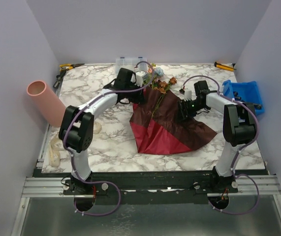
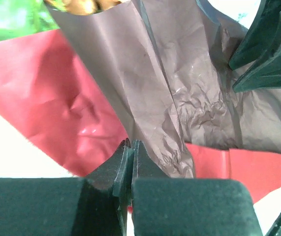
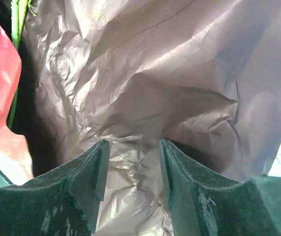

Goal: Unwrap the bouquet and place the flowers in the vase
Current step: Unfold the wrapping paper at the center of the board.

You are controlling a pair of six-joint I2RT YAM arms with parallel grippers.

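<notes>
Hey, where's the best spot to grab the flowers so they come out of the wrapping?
Take the flowers by their green stems, just below the blooms, coming down from above with jaws across them. The stems appear to lie flat along the opened maroon sheet, so a top pinch likely spares the heads.

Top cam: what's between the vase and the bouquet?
Top view: the left arm crosses between vase and bouquet; a beige strip lies by its elbow, otherwise bare marble table.
</notes>
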